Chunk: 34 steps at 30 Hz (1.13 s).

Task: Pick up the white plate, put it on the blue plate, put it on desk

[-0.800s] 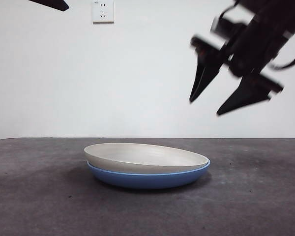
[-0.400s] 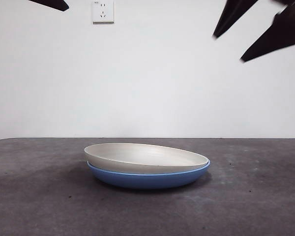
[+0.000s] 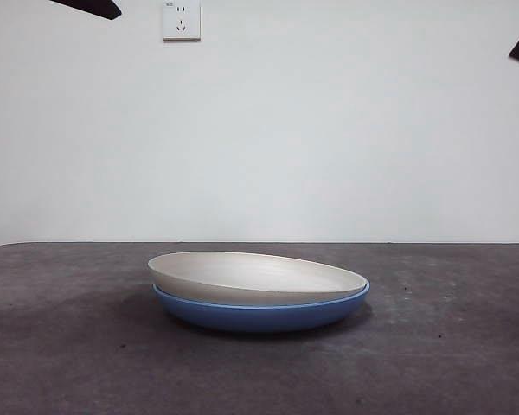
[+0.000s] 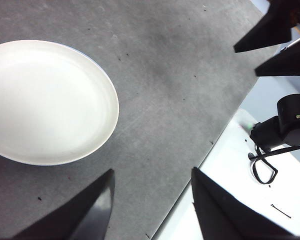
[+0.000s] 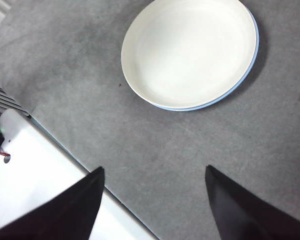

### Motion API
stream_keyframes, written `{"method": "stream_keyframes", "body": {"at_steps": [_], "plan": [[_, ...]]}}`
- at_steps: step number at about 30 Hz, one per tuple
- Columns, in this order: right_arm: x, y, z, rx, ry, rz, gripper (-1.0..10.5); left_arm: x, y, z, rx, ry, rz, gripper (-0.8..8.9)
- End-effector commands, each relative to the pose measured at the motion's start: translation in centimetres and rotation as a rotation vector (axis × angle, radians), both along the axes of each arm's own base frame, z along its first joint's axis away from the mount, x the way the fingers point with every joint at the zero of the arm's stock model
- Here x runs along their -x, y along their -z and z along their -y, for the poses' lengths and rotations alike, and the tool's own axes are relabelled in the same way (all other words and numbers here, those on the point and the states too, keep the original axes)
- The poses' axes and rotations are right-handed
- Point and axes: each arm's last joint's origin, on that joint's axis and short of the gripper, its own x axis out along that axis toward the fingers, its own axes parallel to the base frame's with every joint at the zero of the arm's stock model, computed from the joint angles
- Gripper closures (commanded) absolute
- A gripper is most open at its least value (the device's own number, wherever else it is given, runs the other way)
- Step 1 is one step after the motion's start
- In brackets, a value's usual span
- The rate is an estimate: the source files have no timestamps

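Observation:
The white plate (image 3: 256,277) sits nested, slightly tilted, on the blue plate (image 3: 261,315) in the middle of the desk (image 3: 69,346). From the wrist views the white plate (image 4: 45,102) (image 5: 189,50) covers the blue plate (image 5: 247,75), of which only a thin rim shows. My left gripper (image 4: 151,200) hangs open high above the desk, off to one side of the plates, holding nothing. My right gripper (image 5: 154,200) is also open and empty, well above the desk and apart from the plates. In the front view only black tips show at the top corners.
A white wall with a socket (image 3: 181,19) stands behind the desk. The desk's edge and a white base (image 5: 35,165) lie beneath my right gripper. The other arm's jaws and a black cable (image 4: 264,167) show past the desk's edge in the left wrist view.
The right gripper has risen up and to the right, leaving the front view except for a tip at the top right corner. The plates have not moved.

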Motion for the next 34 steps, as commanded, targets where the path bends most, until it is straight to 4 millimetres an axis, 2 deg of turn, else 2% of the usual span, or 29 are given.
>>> {"method": "stream_keyframes", "body": {"at_steps": [1,17,19,22,34], "plan": [[0.30,-0.74,0.05,-0.009,-0.019,0.045,6.3,-0.13,-0.28,0.24,0.005,0.015,0.019,5.65],[0.51,-0.86,0.15,-0.011,-0.023,0.057,6.3,-0.13,-0.28,0.24,0.005,0.015,0.018,5.73],[0.52,-0.84,0.15,-0.010,-0.023,0.055,7.2,-0.13,-0.28,0.24,0.005,0.015,0.018,6.34],[0.56,-0.79,0.17,-0.004,-0.028,0.054,9.3,-0.13,-0.28,0.24,0.005,0.015,0.019,8.08],[0.41,-0.97,0.10,-0.009,-0.037,0.087,9.4,-0.14,-0.30,0.24,0.006,0.015,0.021,8.05]]}}
